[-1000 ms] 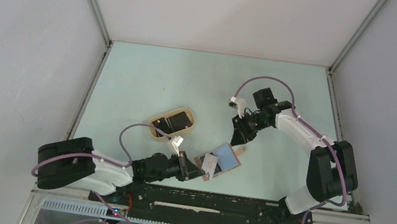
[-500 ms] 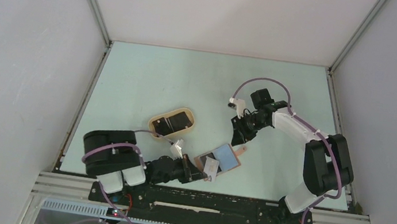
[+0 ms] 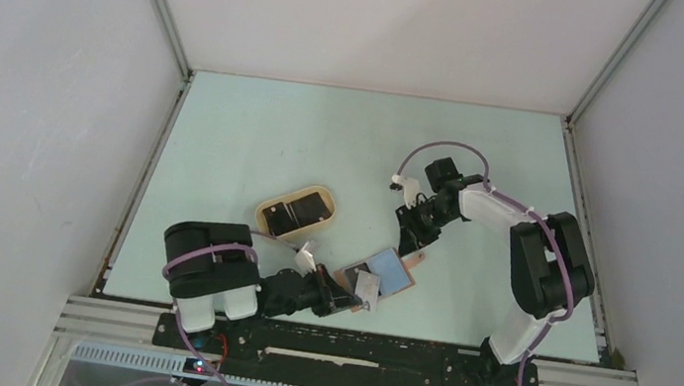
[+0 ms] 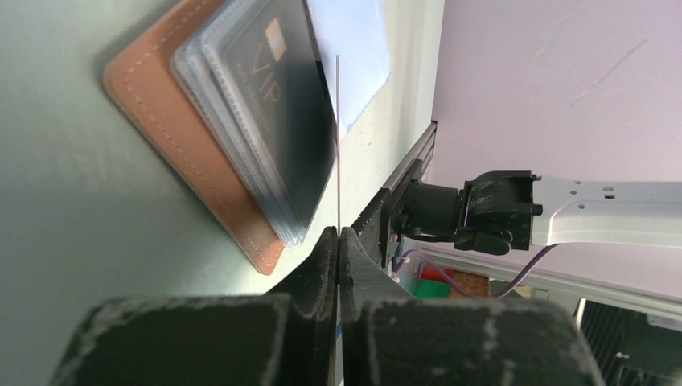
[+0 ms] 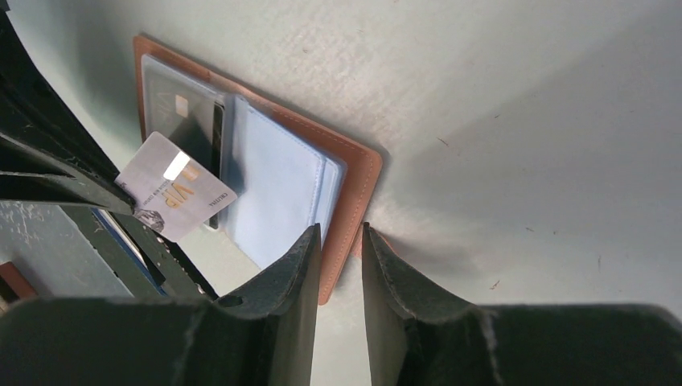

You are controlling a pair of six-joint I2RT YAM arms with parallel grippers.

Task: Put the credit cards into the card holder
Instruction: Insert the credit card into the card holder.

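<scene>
Desk [image 3: 256,132]: pale green, walled on three sides.
Holder [image 3: 392,272]: lies open and flat on the desk, close to the near edge, about midway along it; brown leather outside, light blue sleeves inside.
Tab [image 3: 416,257]: sticks out from the holder's far right side, flat on the desk.
Left tool [image 4: 338,237]: jaws closed, pinching the pale card by its near edge.
Pale card [image 3: 366,284]: held off the desk over the holder's left half, tilted; seen edge-on in the left wrist view; its free end is at the sleeves, and whether it has entered one cannot be told.
Black card [image 4: 281,104]: seated in a clear sleeve on the holder's left half, "VIP" lettering visible.
Right tool [image 5: 341,241]: jaws part open with a clear gap; tips stand over the holder's right edge beside the tab; contact cannot be told.
Tray [image 3: 267,215]: tan oval, left of the holder, toward the left edge.
Tray cards [image 3: 301,211]: dark, lying inside the tray; number unclear.
</scene>
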